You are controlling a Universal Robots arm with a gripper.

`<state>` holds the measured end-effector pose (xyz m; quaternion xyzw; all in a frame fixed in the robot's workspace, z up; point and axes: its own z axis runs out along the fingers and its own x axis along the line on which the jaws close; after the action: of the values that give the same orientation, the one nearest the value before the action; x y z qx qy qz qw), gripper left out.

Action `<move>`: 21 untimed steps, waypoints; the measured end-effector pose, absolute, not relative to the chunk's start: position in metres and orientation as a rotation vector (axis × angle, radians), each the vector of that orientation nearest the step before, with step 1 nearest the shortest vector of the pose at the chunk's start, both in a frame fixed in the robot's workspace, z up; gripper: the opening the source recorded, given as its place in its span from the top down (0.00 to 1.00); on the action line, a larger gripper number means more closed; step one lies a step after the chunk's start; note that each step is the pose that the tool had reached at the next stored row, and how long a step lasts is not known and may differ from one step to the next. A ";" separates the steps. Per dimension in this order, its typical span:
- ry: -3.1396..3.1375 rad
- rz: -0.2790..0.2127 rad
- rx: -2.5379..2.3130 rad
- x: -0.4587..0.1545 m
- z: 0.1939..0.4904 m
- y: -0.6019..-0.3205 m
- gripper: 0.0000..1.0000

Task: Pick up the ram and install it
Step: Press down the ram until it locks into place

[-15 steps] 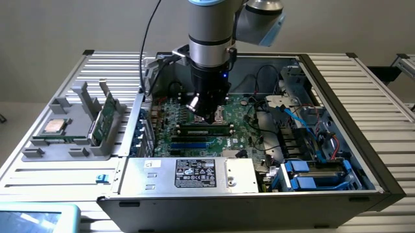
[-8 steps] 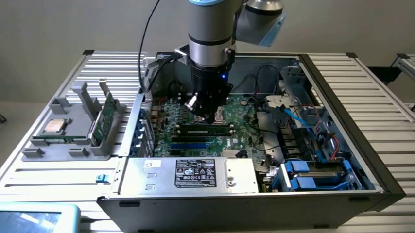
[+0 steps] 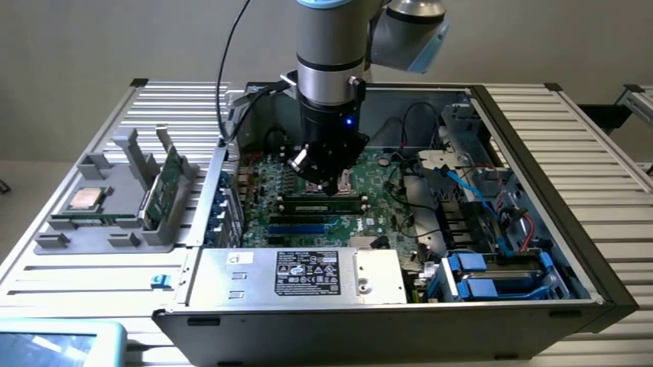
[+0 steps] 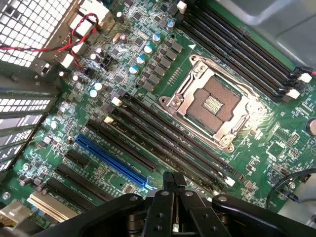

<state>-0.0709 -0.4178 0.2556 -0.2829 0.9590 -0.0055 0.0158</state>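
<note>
The black hand [image 3: 324, 186], fingers pinched together and empty, hovers over the glossy green motherboard's [image 3: 380, 200] long dark slots [image 4: 163, 143].

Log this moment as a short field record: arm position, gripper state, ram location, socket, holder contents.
arm position: gripper low over the motherboard inside the open computer case
gripper state: shut, nothing visibly held
ram location: ram upright in the grey holder, outside the case
CPU socket: open, empty
holder contents: also a processor chip

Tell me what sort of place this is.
Probably a computer-assembly test bench: an open computer case lies on a slatted metal table, a grey holder stands beside it with parts, and the robot arm reaches over the motherboard.
</note>
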 end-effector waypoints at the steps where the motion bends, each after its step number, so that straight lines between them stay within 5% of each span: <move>1: 2.990 -0.018 -0.857 -0.071 0.256 -0.418 0.91; 21: 3.090 -0.025 -0.378 -0.071 0.256 -0.418 0.91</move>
<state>-0.0709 -0.4178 0.2556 -0.1213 0.9925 -0.0080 0.0145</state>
